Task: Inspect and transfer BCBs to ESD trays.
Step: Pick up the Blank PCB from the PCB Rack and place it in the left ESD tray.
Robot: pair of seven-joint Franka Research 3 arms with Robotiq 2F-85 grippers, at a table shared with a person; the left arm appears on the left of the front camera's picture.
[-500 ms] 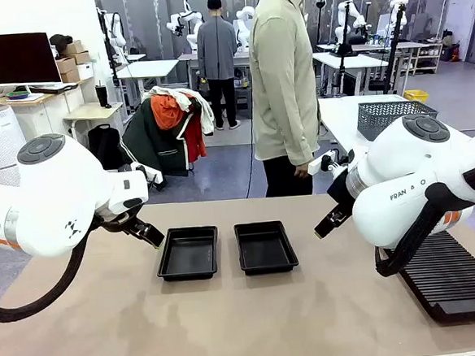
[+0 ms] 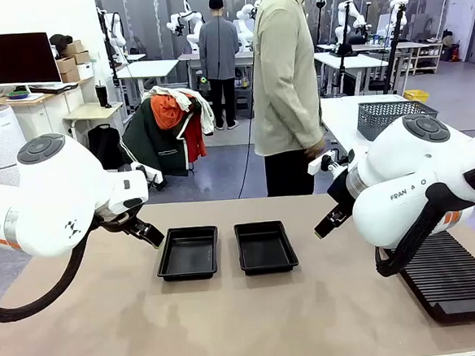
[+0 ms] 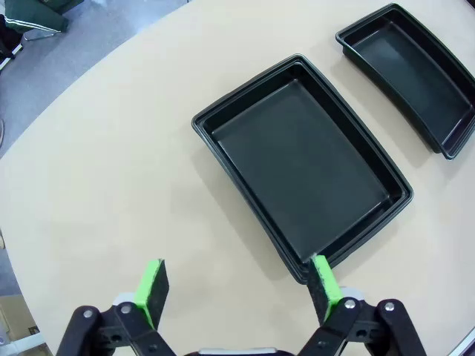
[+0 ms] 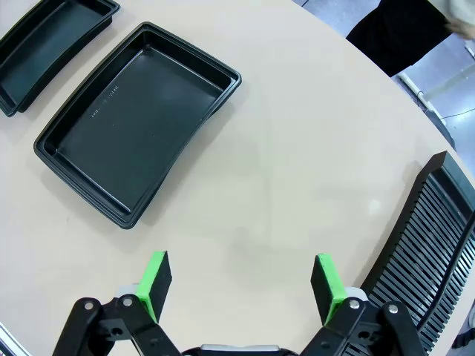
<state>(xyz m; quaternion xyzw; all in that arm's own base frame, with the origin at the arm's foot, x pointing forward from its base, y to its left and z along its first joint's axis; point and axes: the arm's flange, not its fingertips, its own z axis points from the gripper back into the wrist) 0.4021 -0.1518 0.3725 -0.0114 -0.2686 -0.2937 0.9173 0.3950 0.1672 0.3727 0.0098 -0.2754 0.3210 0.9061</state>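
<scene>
Fingers spread wide above the table; none touches the near tray, far tray beyond.

Tan table, two ESD trays, slotted rack

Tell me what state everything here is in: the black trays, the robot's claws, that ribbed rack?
Left ESD tray: empty, flat on the table.
Right ESD tray: empty, flat on the table.
Left gripper: open, holding nothing.
Right gripper: open, holding nothing.
Black slotted rack: visible slots empty.
Wire mesh basket: contents cannot be told.
</scene>
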